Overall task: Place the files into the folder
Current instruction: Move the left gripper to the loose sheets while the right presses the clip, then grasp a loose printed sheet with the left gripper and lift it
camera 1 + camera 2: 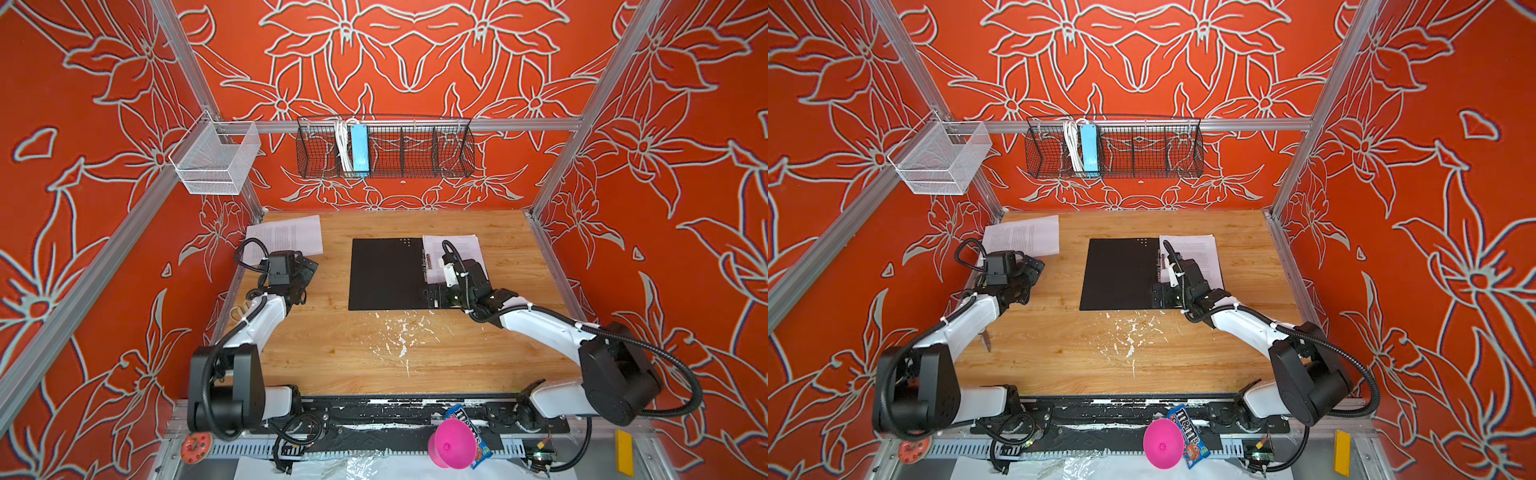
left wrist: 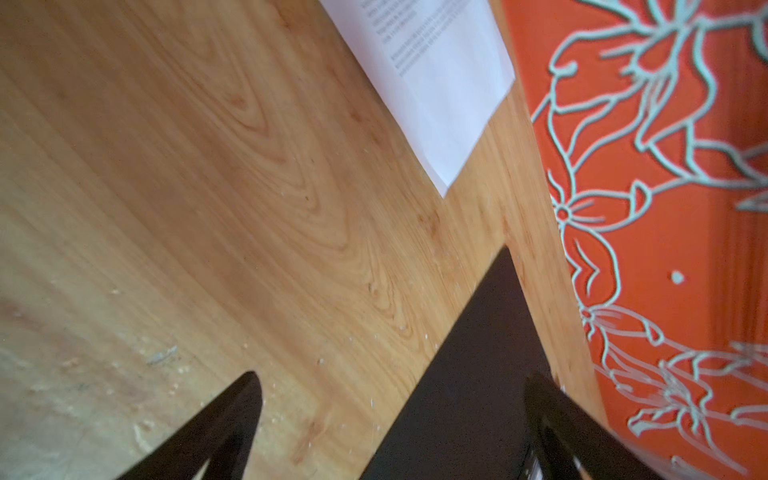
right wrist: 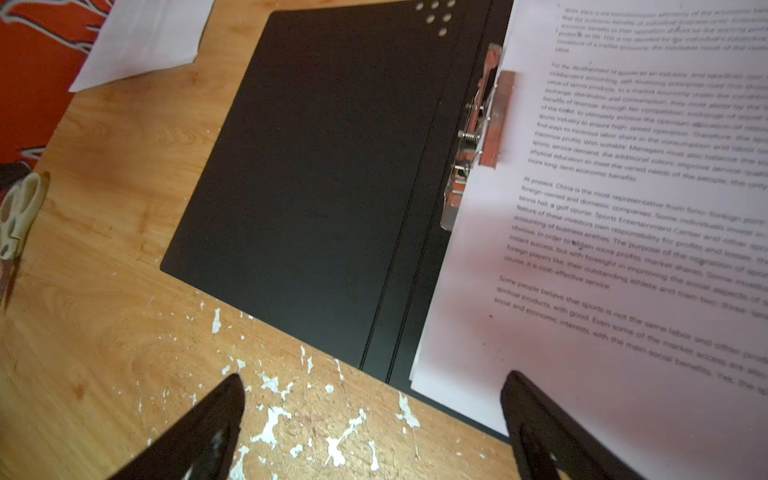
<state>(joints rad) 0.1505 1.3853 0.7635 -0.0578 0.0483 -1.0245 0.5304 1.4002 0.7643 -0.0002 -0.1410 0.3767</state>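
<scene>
Filing papers: files [image 3: 623, 249] are lying in the open folder [image 1: 386, 274].
Left gripper [image 2: 392, 376] and right gripper [image 3: 374, 380] are hanging open, empty; the stray sheet [image 1: 286, 237] is probably awaiting pickup.

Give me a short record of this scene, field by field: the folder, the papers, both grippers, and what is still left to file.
folder: thin black folder, lying open and flat on the wooden table
filed: stack of white printed paper sheets on its right-hand half, edge under the metal spine clip
unfiled: white printed sheets at the table's far left corner
left gripper: open, near the unfiled sheets
right gripper: open, above the folder's near edge
</scene>
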